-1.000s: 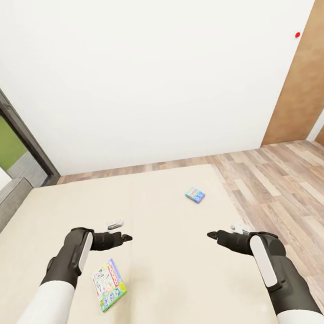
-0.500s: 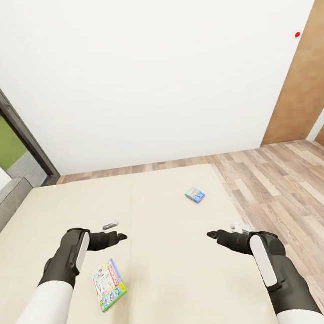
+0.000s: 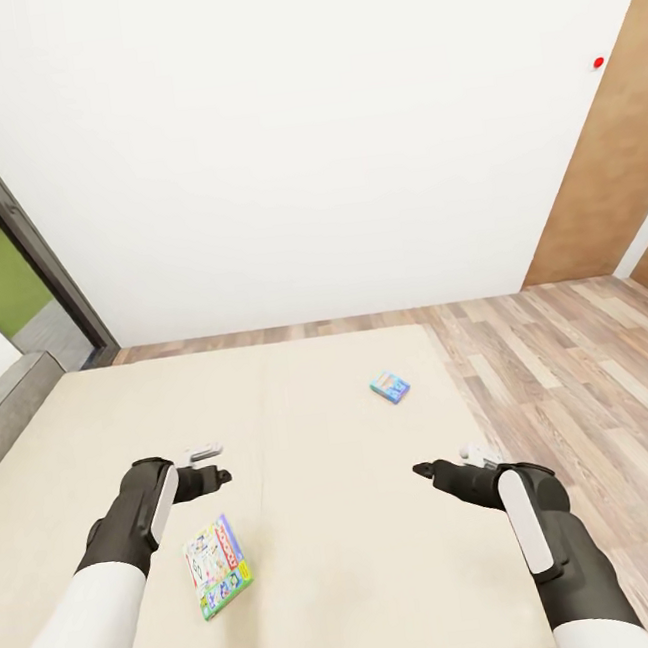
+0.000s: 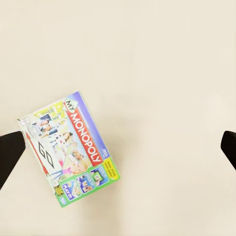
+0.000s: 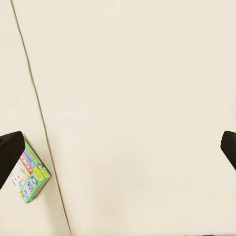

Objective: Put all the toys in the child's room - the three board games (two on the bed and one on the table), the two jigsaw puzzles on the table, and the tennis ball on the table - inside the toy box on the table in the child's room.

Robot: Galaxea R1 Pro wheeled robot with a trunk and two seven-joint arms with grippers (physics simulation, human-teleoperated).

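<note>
1. The bed takes up the lower half of the head view, its bare beige mattress running from the left edge to right of centre; a grey-brown frame edge shows at the far left.
2. Two board games lie flat on the mattress, well apart. The larger one — white with a green edge and a red-and-blue band — sits in the lower left of the head view, tilted. The smaller blue one lies just right of centre, nearer the far edge of the mattress.
3. The left claw hangs over the mattress in the lower left of the head view, just above the larger game in the frame and not touching it. In the left wrist view its two dark fingertips stand at opposite edges of the frame, spread wide, with the game box between them on the mattress below.
4. The right claw hangs over the mattress in the lower right of the head view, holding nothing. In the right wrist view its fingertips are also wide apart — a corner of the larger game shows beside one of them.
5. Beyond the bed are a white wall, wood-plank floor at right, a brown door in the upper right and a dark-framed window at left.
</note>
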